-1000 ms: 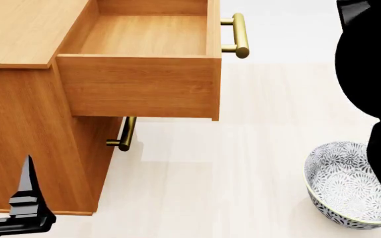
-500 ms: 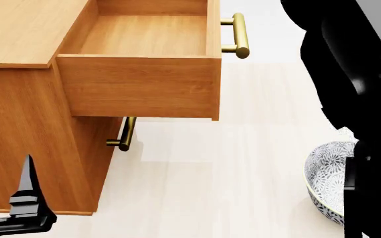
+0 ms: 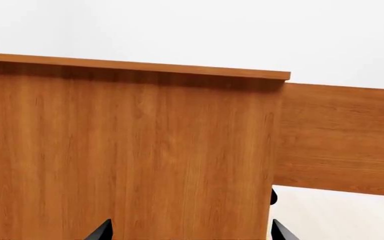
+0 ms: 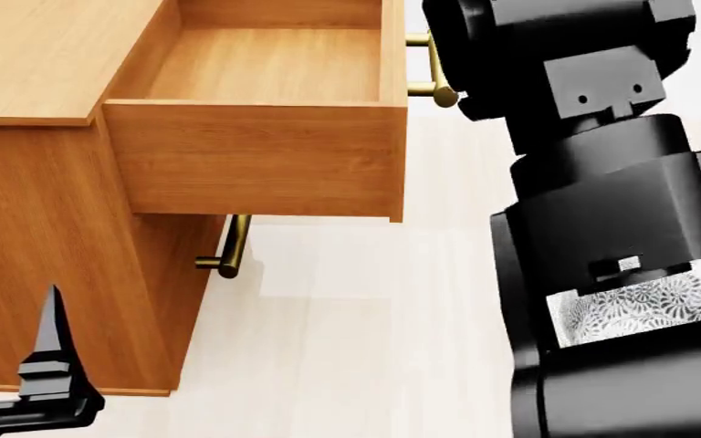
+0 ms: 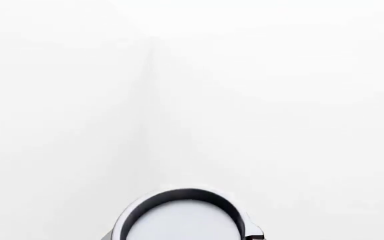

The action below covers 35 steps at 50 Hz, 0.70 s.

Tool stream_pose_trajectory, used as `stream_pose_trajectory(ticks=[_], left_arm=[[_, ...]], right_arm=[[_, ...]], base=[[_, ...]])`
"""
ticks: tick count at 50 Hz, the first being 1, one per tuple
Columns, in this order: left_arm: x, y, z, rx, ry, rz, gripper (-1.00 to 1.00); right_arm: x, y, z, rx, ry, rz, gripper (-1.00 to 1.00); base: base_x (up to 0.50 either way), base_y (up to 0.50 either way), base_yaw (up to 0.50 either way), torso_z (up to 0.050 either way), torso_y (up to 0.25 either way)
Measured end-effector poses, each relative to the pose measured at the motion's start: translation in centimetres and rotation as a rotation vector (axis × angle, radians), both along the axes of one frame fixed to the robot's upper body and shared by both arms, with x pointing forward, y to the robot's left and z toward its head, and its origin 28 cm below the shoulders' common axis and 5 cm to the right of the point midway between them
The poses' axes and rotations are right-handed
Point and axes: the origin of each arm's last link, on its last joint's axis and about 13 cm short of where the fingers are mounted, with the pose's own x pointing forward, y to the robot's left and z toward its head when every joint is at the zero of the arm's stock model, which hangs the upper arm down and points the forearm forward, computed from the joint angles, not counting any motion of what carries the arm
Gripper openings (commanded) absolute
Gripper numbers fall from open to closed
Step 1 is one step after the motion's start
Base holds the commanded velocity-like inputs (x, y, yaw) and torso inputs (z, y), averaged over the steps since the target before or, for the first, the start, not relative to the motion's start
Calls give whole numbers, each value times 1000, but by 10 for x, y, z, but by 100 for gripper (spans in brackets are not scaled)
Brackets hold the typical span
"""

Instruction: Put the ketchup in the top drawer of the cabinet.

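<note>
Ketchup [image 5: 184,220] seemingly in right claw, grip unclear; left claw [image 3: 188,231] spread, empty.

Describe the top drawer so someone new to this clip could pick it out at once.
Find the orange-brown wooden cabinet at the head view's left. The top drawer is the box pulled out just under its flat top, open and empty inside. The drawer below is shut, showing only its brass handle.
</note>
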Motion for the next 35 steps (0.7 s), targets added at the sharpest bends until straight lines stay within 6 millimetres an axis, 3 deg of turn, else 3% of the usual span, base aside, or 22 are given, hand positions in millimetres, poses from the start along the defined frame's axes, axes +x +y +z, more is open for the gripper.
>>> stream_pose_trajectory(ticks=[10, 35], left_arm=[[0, 0, -1, -2, 1, 0, 100], [1, 0, -1, 0, 2, 0, 100]], right_arm=[[12, 10, -15, -60, 85, -1, -100], [18, 2, -44, -132, 352, 5, -100]], base=[[0, 0, 0, 0, 0], [0, 0, 0, 0, 0]])
